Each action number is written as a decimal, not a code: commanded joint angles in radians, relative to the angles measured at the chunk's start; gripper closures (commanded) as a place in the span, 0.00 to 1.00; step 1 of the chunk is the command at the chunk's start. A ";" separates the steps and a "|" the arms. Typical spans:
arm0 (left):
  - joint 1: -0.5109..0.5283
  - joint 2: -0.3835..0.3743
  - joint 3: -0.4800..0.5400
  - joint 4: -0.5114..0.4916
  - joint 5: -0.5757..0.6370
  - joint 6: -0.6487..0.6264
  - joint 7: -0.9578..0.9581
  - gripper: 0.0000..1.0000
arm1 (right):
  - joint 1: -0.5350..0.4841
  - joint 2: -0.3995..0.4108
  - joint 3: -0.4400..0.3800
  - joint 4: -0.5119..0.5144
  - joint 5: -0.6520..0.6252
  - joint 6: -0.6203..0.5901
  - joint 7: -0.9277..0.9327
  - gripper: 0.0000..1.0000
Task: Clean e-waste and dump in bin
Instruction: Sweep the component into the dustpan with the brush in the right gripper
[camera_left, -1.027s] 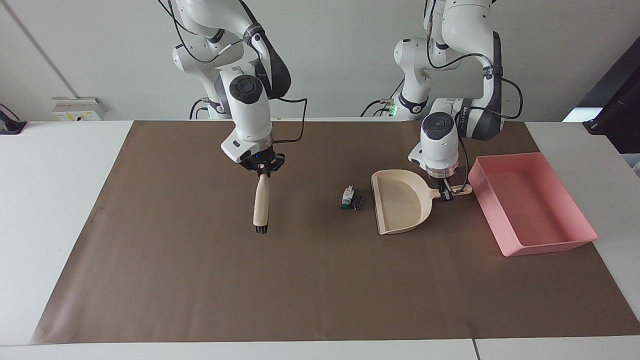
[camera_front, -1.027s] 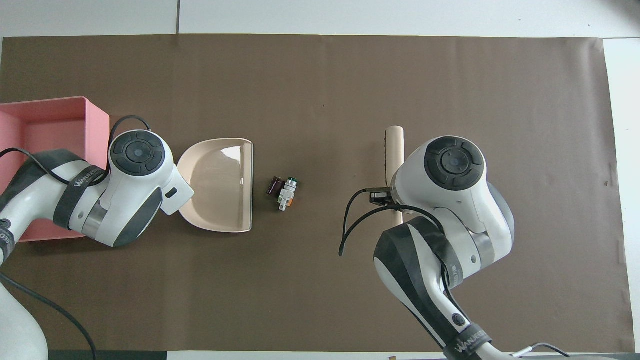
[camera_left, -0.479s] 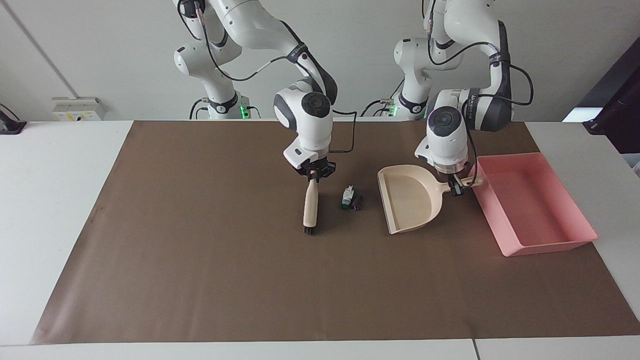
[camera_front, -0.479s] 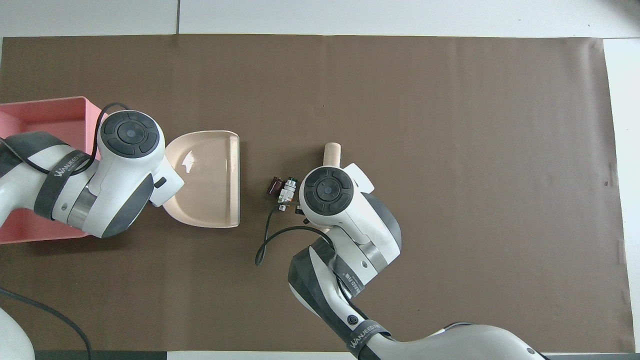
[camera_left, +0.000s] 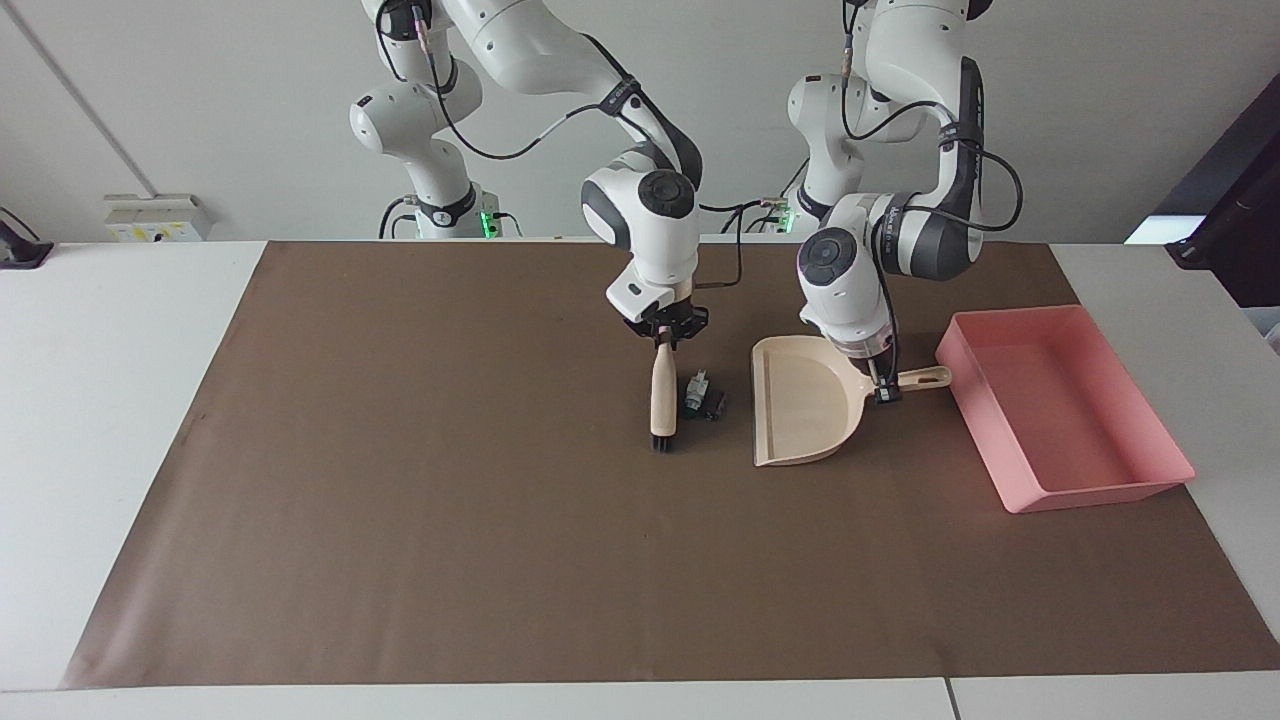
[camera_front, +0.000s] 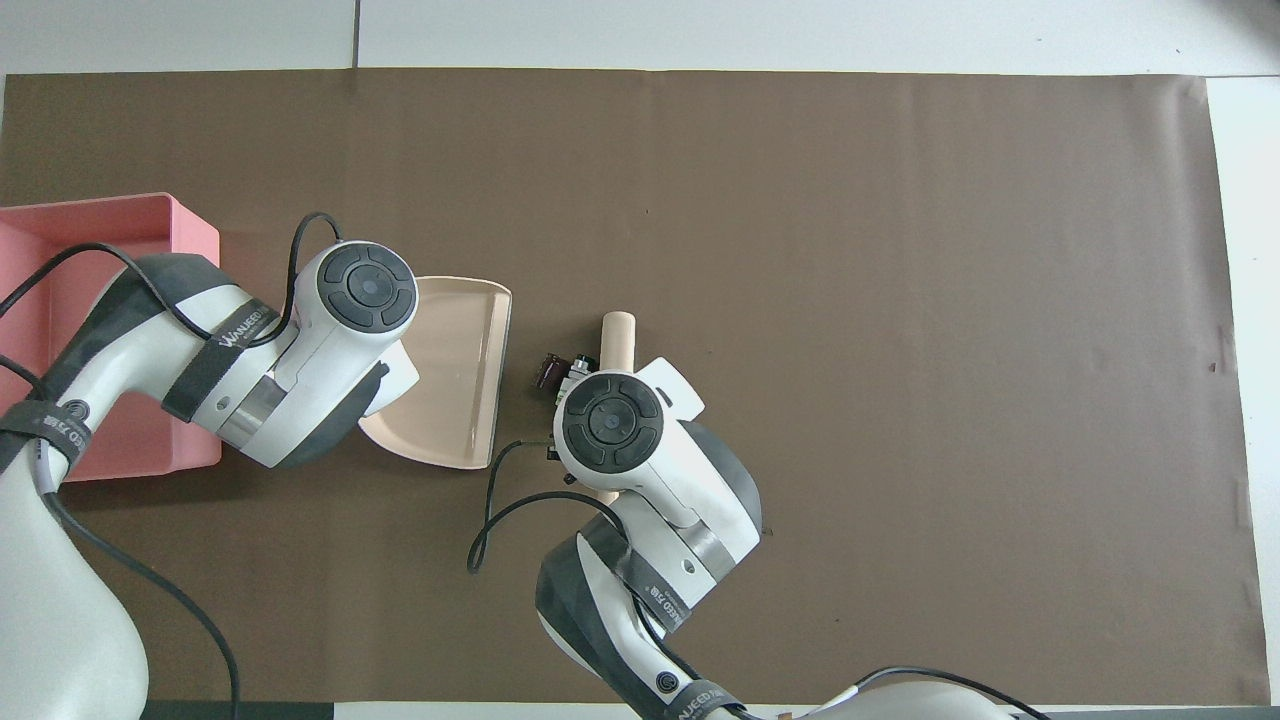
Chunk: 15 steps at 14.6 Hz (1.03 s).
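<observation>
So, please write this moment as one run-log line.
right gripper: shut on brush, beside e-waste | left gripper: shut on dustpan | bin: no e-waste

Bench (camera_left: 120, 420) covered by mat (camera_left: 500, 560), carrying all items. Bin (camera_left: 1085, 485) at the left arm's end of the bench, on the mat's edge. Dustpan (camera_left: 800, 405) just beside the bin, toward the right arm's end, apart from it; handle pointing at the bin, mouth facing the e-waste (camera_left: 701, 396). Left gripper (camera_left: 881, 390) on the dustpan handle. E-waste near the dustpan mouth, not inside it, two bits touching. Brush (camera_left: 662, 400) just beside the e-waste, on the right arm's side, hanging from the right gripper (camera_left: 664, 336), bristle end down at the mat.
</observation>
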 joint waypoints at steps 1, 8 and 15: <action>-0.024 0.022 0.007 0.020 0.011 -0.005 -0.010 1.00 | -0.006 0.003 0.010 -0.033 0.026 0.026 -0.069 1.00; -0.033 0.020 0.005 0.010 0.006 -0.008 -0.013 1.00 | -0.004 0.060 0.114 -0.034 0.458 0.330 -0.329 1.00; -0.012 0.006 0.004 -0.039 -0.047 0.082 -0.016 1.00 | 0.007 0.054 0.130 0.012 0.655 0.363 -0.399 1.00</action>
